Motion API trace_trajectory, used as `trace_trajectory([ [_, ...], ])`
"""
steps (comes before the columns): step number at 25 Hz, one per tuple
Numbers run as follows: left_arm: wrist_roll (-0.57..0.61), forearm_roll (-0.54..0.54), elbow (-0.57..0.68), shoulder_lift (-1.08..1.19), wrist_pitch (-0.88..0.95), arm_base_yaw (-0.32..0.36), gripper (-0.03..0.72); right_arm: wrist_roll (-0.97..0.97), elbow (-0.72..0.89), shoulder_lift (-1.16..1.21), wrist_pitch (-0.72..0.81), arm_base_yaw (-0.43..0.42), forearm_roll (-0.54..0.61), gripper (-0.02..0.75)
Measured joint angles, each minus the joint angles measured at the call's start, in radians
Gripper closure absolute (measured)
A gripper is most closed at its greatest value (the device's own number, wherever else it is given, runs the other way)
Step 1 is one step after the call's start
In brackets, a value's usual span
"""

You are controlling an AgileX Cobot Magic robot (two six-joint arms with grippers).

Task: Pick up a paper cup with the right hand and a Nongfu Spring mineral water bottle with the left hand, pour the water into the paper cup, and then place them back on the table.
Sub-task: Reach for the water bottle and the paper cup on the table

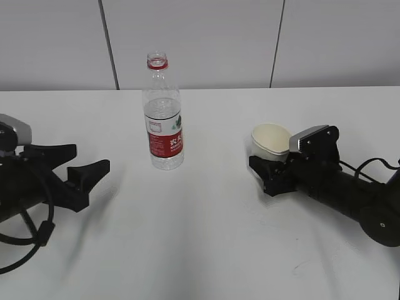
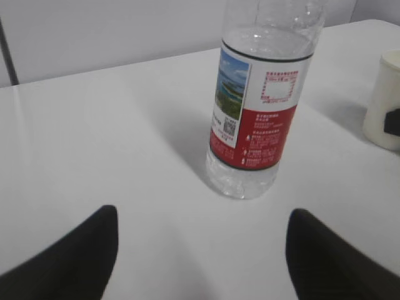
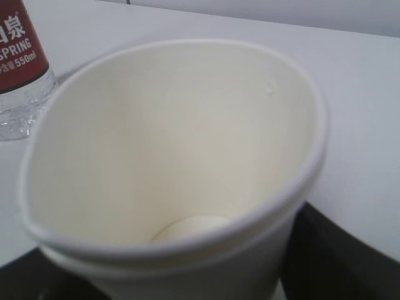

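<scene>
The Nongfu Spring mineral water bottle [image 1: 164, 119] stands upright on the white table [image 1: 200, 244], left of centre, with a red neck ring at the top. It also shows in the left wrist view [image 2: 259, 112]. My left gripper [image 1: 92, 157] is open and empty, low over the table, a short way left of the bottle and pointing at it. The paper cup [image 1: 270, 140] sits between the fingers of my right gripper [image 1: 270, 157], tilted towards the arm. In the right wrist view the cup [image 3: 175, 144] is empty and its rim is squeezed oval.
Grey wall panels stand behind the table's far edge. A black cable loops beside the left arm [image 1: 25, 231]. The label of the bottle [image 3: 19, 56] shows at the top left of the right wrist view, and the cup [image 2: 387, 106] at the right edge of the left wrist view.
</scene>
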Motion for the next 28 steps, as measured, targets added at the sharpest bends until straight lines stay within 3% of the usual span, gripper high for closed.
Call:
trace_trajectory([
  [6,0.0,-0.088,-0.136,0.116,0.0,-0.118,0.176,0.0,-0.002,0.0,0.0,0.0,-0.008,0.232],
  [12,0.0,-0.144,-0.259,0.219,0.0,-0.194,0.176,0.001,-0.002,0.0,0.0,0.0,-0.008,0.232],
  [22,0.0,-0.217,-0.356,0.277,0.0,-0.228,0.176,0.001,-0.002,0.0,0.0,0.0,-0.008,0.232],
  [28,0.0,-0.186,-0.357,0.28,0.001,-0.229,0.175,0.001,-0.002,0.0,0.0,0.0,-0.01,0.232],
])
